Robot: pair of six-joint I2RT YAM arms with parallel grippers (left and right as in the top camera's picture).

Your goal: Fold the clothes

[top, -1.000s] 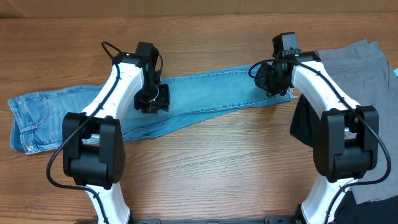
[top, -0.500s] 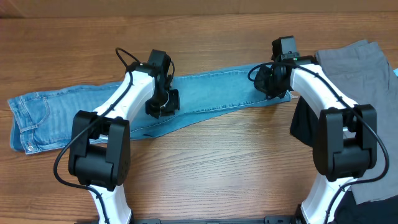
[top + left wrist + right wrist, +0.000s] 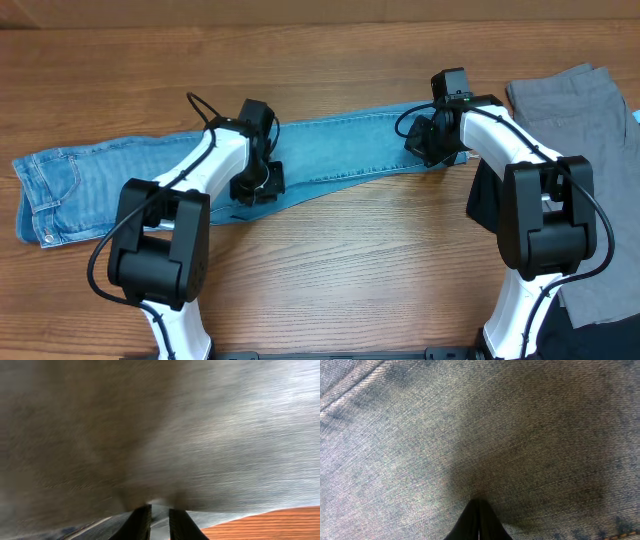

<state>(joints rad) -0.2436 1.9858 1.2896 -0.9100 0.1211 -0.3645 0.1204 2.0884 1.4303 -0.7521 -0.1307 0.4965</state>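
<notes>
The clothes in hand are light blue denim jeans [image 3: 340, 150], laid flat across the table, waist at the left and leg hems at the right. My left gripper [image 3: 258, 185] is at the near edge of the leg, around mid-length. In the left wrist view its fingers [image 3: 141, 522] are slightly apart, closing on the denim [image 3: 200, 435] between them. My right gripper [image 3: 428, 143] is over the hem end. In the right wrist view its fingers [image 3: 470, 525] are pressed together, tips on the denim [image 3: 470, 420], with no cloth showing between them.
A grey garment [image 3: 575, 110] lies at the back right, just beyond the jeans' hems. A black garment [image 3: 490, 205] lies under the right arm and runs toward the front right corner. Bare wooden table [image 3: 350, 270] stretches in front of the jeans.
My left gripper has moved right along the leg, then down to its near edge. The right gripper has lowered and closed fully.
</notes>
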